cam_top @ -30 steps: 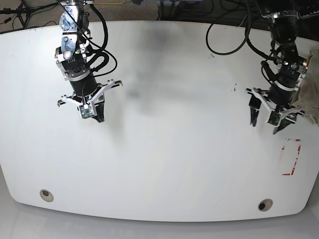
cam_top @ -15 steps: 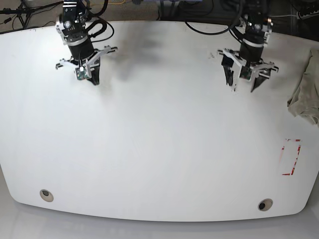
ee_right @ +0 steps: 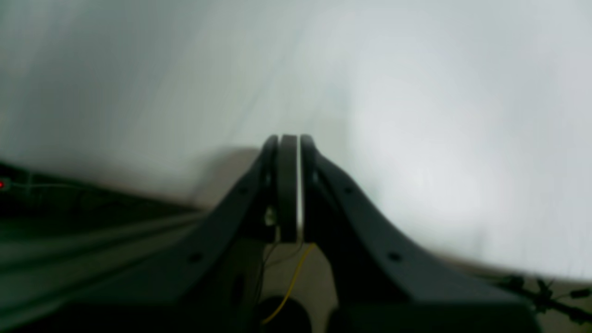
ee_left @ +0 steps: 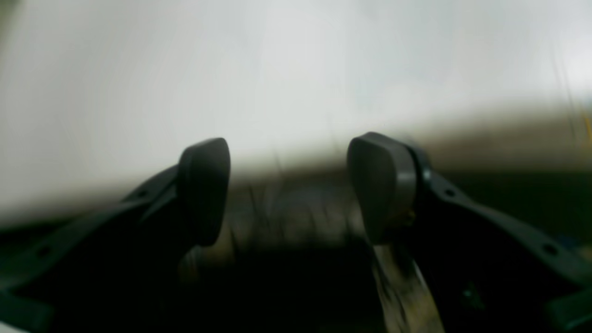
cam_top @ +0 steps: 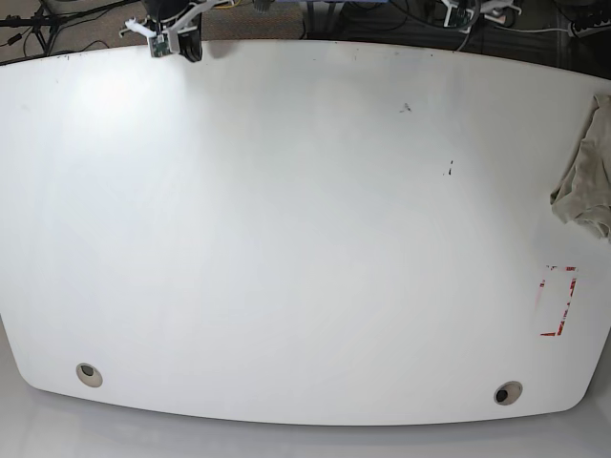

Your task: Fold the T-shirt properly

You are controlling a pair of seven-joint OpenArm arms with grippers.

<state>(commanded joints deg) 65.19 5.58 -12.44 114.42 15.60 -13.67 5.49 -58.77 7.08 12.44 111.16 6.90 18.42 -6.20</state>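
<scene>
Left fingers (ee_left: 203, 189): spread apart, nothing held between them.
Right fingers (ee_right: 287, 185): pressed together, nothing gripped.
Arms: the left gripper (cam_top: 468, 11) and right gripper (cam_top: 172, 38) are seen at the table's (cam_top: 286, 239) far edge.
T-shirt (cam_top: 587, 181): crumpled at the right edge, partly out of view.
Risk: the bunched cloth could be dragged off the edge if pinched in several layers.

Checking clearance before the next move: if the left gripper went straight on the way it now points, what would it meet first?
Probably the white table: the open left gripper faces its blurred surface and dark edge, with nothing between. Depth is unclear.
</scene>
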